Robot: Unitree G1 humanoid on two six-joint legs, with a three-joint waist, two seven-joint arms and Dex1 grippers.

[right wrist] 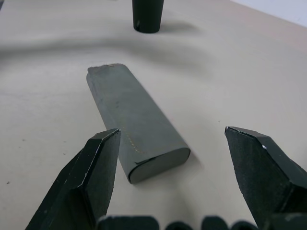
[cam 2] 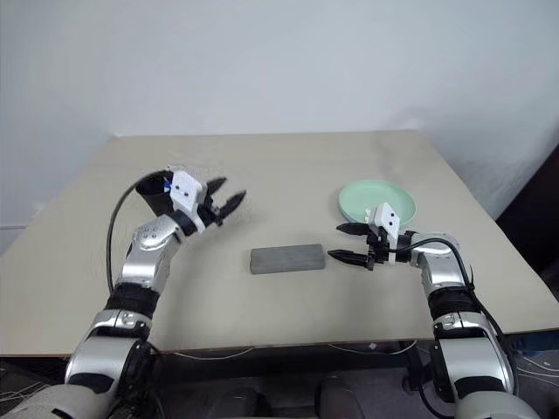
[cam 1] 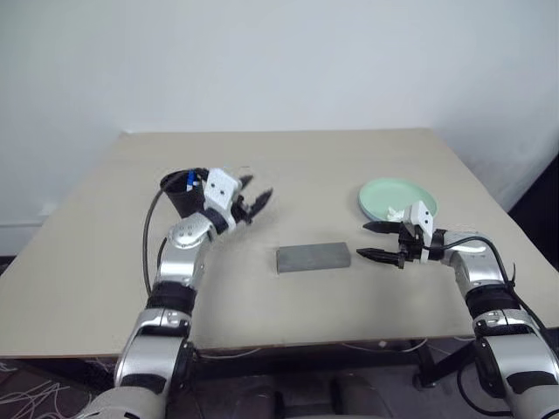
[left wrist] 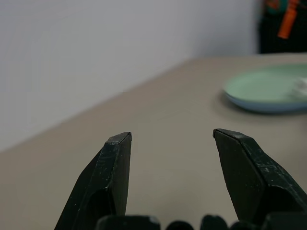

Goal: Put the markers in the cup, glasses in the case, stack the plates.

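The black cup (cam 1: pixel 179 194) stands upright at the table's left, and a marker's blue end (cam 1: pixel 189 182) pokes from its rim. My left gripper (cam 1: pixel 260 202) hovers just right of the cup, open and empty, pointing across the table toward the plates. The grey case (cam 1: pixel 313 257) lies shut at the middle. My right gripper (cam 1: pixel 363 241) is open, its fingers (right wrist: pixel 98 167) aimed at the case's right end (right wrist: pixel 153 160) without touching it. The mint green plate (cam 1: pixel 393 194) sits on the light blue plate (left wrist: pixel 261 106) behind that gripper. The glasses are out of view.
A small white crumpled scrap (left wrist: pixel 300 87) lies on the green plate. The table's front edge (cam 1: pixel 288 342) runs close below both arms. A white wall rises behind the table, and the table's right edge (cam 1: pixel 489 188) is near the plates.
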